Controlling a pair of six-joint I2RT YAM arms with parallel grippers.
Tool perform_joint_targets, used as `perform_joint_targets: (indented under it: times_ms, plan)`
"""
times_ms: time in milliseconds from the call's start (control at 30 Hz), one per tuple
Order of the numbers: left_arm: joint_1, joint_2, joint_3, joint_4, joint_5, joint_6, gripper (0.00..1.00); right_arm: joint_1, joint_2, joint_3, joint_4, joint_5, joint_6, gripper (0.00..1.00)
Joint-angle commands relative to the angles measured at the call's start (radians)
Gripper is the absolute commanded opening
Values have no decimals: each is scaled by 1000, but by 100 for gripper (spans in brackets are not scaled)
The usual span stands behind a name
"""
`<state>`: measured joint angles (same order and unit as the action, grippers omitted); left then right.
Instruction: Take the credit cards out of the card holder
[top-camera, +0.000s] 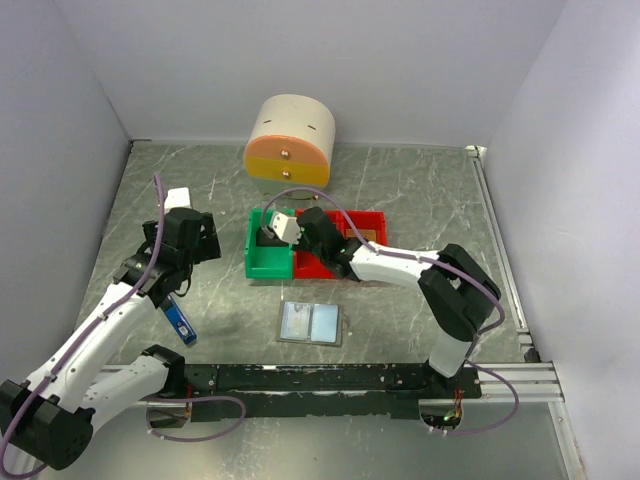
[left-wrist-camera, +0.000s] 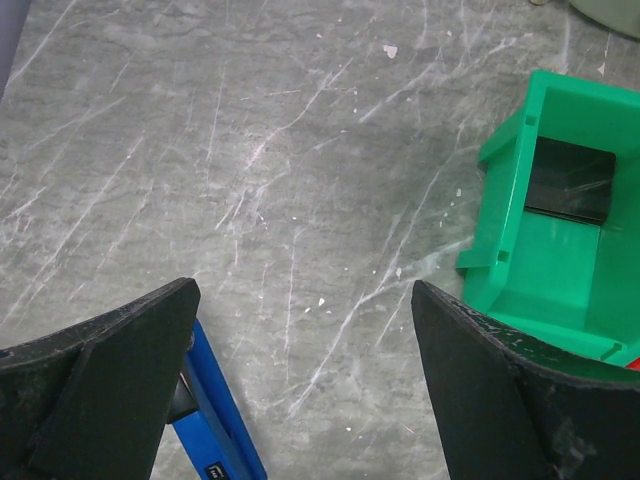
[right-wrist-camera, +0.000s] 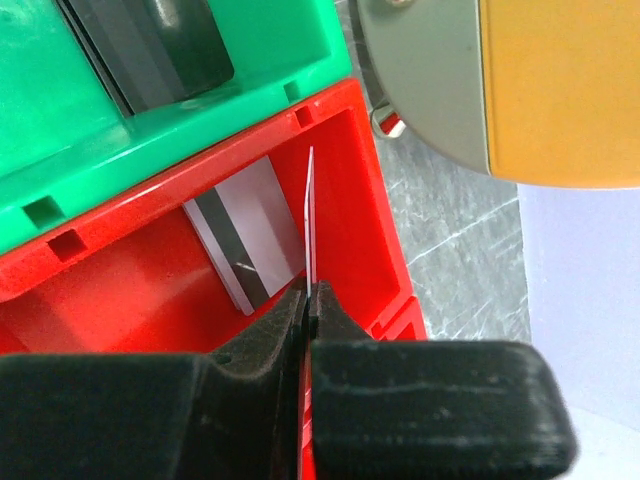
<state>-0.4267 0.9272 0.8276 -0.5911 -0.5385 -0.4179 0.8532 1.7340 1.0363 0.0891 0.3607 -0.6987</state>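
Top external view: I see the grey marbled table (top-camera: 420, 190) filling the frame, walled on three sides. My left arm (top-camera: 100, 330) reaches from the lower left corner towards the middle left. My right arm (top-camera: 400, 265) bends from the lower right towards the centre. A round cream and orange drawer box (top-camera: 290, 140) stands at the top centre, against the back wall.

Just below it, at the centre, the green bin (top-camera: 252, 250) and the red bin (top-camera: 378, 218) sit side by side, touching, green on the left. The card holder (top-camera: 311, 323) lies flat and open at the lower centre, below the bins and apart from them, pale blue pockets up. I cannot tell whether any card sits in those pockets.

On the left wrist view the left gripper (left-wrist-camera: 303, 290) is spread wide over bare table with nothing between its fingers. On the right wrist view the right gripper (right-wrist-camera: 308, 295) is pressed together on a thin pinched card (right-wrist-camera: 310, 200), seen edge-on and upright over the red bin. A silver card (right-wrist-camera: 245, 240) with a dark stripe lies inside that bin. A black card (left-wrist-camera: 570, 180) rests in the green bin. A narrow blue stick (top-camera: 181, 321) lies on the table at the lower left, near the left arm.
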Motion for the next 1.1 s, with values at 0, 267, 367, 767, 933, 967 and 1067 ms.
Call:
perform_joint_targets:
  times_ms: [0, 267, 367, 767, 933, 967, 1067]
  plan:
    - [8, -28, 18, -15, -39, -7, 100, -41, 21, 11, 4, -83, -16, 0]
    - [8, -64, 7, 1, -33, 4, 99, -71, 97, 38, 17, -116, -41, 0]
    - [8, -53, 12, -4, -35, 3, 100, -71, 140, 39, 42, -91, -56, 1]
    - [8, -70, 4, 4, -32, 10, 100, -72, 157, -2, 86, -117, -117, 19]
    - [8, -60, 6, 2, -29, 10, 99, -74, 148, -11, 73, -127, -113, 27]
    - [8, -58, 7, 2, -28, 10, 99, -75, 147, -14, 70, -124, -117, 30]
    - [8, -57, 6, 4, -22, 12, 100, -77, 138, -29, 78, -117, -128, 31]
